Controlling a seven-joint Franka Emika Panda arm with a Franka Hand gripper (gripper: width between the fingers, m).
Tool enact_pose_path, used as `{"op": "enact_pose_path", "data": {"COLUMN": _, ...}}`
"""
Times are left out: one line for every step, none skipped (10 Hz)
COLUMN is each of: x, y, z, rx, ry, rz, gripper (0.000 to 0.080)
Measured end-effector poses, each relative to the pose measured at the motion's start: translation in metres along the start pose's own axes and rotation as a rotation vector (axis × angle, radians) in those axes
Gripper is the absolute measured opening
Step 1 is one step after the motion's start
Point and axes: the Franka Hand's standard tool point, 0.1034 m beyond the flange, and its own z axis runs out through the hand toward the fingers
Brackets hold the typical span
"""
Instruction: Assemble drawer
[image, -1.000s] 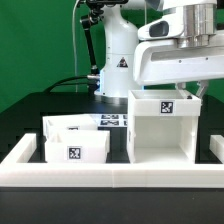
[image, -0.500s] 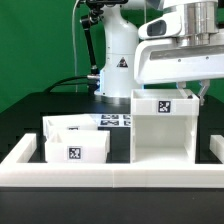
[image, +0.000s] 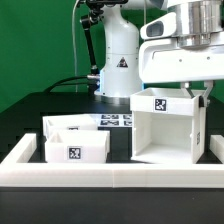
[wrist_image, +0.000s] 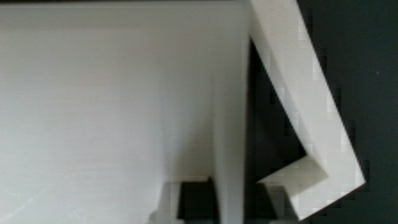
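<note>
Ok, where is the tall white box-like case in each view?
Exterior view: the tall white plastic box-like case sits at the exterior view's right, under the tool.
Wrist view: its white wall fills most of the picture.
Shared landmark: the wall edge at the tool.

The white arm (image: 118, 58) is standing at the back of the surface, towards 12 o'clock in the exterior view. Its thick wrist block (image: 185, 45) is hanging further over, at about 2 o'clock. The pincer (image: 196, 93) is pointing straight down, to 6 o'clock. In the wrist view the two dark fingers (wrist_image: 192, 205) are sitting one on each side of a thin wall of the case (image: 165, 130) and are pressing on it.
</note>
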Motion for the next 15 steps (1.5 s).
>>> {"op": "enact_pose_path", "data": {"x": 0.005, "y": -0.001, "z": -0.001, "rx": 0.002, "ry": -0.012, "rz": 0.067, "gripper": 0.0038}}
{"op": "enact_pose_path", "data": {"x": 0.012, "y": 0.000, "z": -0.001, "rx": 0.019, "ry": -0.012, "rz": 0.083, "gripper": 0.0038}}
{"op": "enact_pose_path", "data": {"x": 0.021, "y": 0.004, "z": -0.002, "rx": 0.049, "ry": -0.006, "rz": 0.092, "gripper": 0.0038}}
{"op": "enact_pose_path", "data": {"x": 0.021, "y": 0.002, "z": -0.003, "rx": 0.054, "ry": -0.007, "rz": 0.176, "gripper": 0.0038}}
{"op": "enact_pose_path", "data": {"x": 0.019, "y": 0.000, "z": -0.004, "rx": 0.055, "ry": -0.008, "rz": 0.219, "gripper": 0.0038}}
{"op": "enact_pose_path", "data": {"x": 0.019, "y": -0.001, "z": -0.004, "rx": 0.058, "ry": -0.012, "rz": 0.250, "gripper": 0.0038}}
{"op": "enact_pose_path", "data": {"x": 0.018, "y": -0.003, "z": -0.004, "rx": 0.063, "ry": -0.018, "rz": 0.325, "gripper": 0.0038}}
{"op": "enact_pose_path", "data": {"x": 0.017, "y": -0.003, "z": -0.004, "rx": 0.067, "ry": -0.023, "rz": 0.378, "gripper": 0.0038}}
{"op": "enact_pose_path", "data": {"x": 0.020, "y": -0.004, "z": -0.004, "rx": 0.069, "ry": -0.033, "rz": 0.441, "gripper": 0.0038}}
{"op": "enact_pose_path", "data": {"x": 0.026, "y": -0.005, "z": -0.003, "rx": 0.073, "ry": -0.044, "rz": 0.535, "gripper": 0.0038}}
{"op": "enact_pose_path", "data": {"x": 0.030, "y": -0.008, "z": 0.000, "rx": 0.079, "ry": -0.051, "rz": 0.603, "gripper": 0.0038}}
{"op": "enact_pose_path", "data": {"x": 0.033, "y": -0.011, "z": 0.001, "rx": 0.088, "ry": -0.058, "rz": 0.655, "gripper": 0.0038}}
{"op": "enact_pose_path", "data": {"x": 0.035, "y": -0.013, "z": 0.002, "rx": 0.094, "ry": -0.067, "rz": 0.729, "gripper": 0.0038}}
{"op": "enact_pose_path", "data": {"x": 0.036, "y": -0.015, "z": 0.004, "rx": 0.095, "ry": -0.070, "rz": 0.774, "gripper": 0.0038}}
{"op": "enact_pose_path", "data": {"x": 0.036, "y": -0.021, "z": 0.006, "rx": 0.094, "ry": -0.076, "rz": 0.859, "gripper": 0.0038}}
